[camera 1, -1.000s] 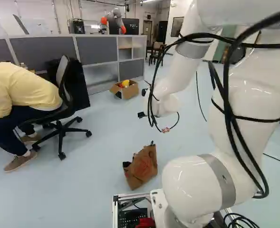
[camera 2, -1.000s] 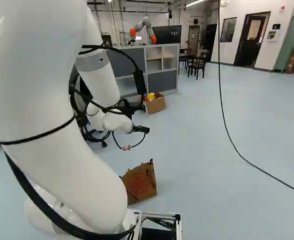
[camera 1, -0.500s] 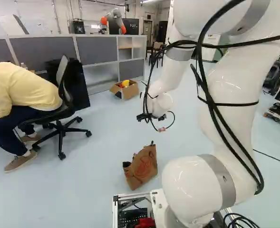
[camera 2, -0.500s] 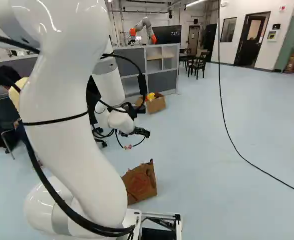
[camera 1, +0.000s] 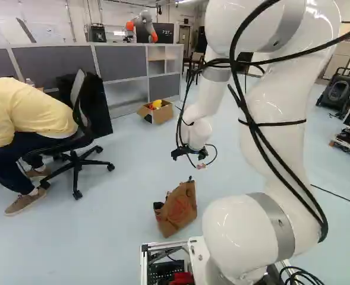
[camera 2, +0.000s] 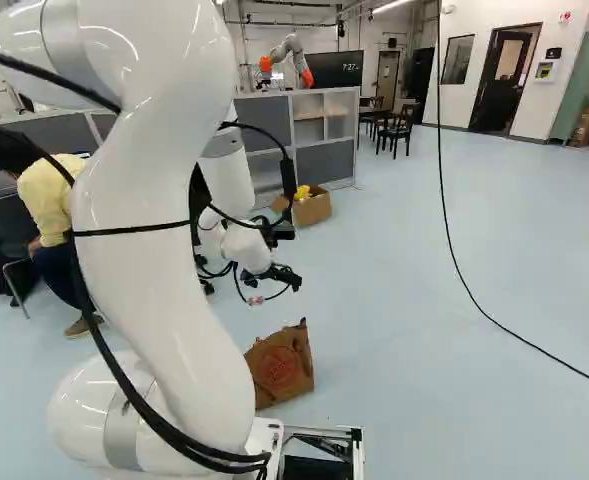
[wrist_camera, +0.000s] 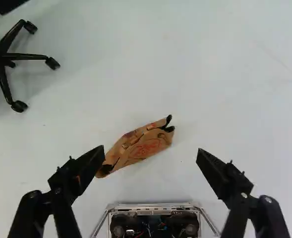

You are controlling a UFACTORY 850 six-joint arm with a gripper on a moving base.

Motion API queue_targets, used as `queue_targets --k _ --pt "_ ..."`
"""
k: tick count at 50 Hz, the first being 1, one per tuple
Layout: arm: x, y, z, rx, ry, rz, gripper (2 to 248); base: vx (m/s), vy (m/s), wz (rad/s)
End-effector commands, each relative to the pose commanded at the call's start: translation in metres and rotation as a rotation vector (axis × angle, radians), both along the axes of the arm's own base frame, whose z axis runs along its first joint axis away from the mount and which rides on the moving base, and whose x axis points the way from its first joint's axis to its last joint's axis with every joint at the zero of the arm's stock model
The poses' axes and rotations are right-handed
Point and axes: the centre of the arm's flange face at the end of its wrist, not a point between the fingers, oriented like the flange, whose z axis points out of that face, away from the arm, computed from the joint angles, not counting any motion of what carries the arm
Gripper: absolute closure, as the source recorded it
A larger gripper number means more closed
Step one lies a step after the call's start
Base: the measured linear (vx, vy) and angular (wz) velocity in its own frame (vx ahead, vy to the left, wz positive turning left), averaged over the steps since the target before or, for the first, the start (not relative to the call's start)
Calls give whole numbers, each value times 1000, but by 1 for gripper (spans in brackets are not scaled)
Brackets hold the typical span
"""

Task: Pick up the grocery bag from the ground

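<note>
Black office chair (camera 1: 75, 157) stands left in the left base view; a cardboard box (camera 1: 161, 116) sits upper middle; the brown grocery bag (camera 1: 180, 211) lies on the floor, lower middle; above it hangs the gripper (camera 1: 189, 155), jaws spread wide.

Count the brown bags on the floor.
1: the brown bag, on the floor just ahead of the base, beyond the open tool in the wrist view. My arm may hide others.
</note>
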Motion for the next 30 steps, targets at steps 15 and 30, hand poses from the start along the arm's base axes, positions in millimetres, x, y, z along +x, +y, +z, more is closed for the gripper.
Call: queue_targets --k 15,30 --pt "12 3 -20 -1 30 5 3 0 0 0" --pt "24 6 -40 -2 56 12 3 0 0 0"
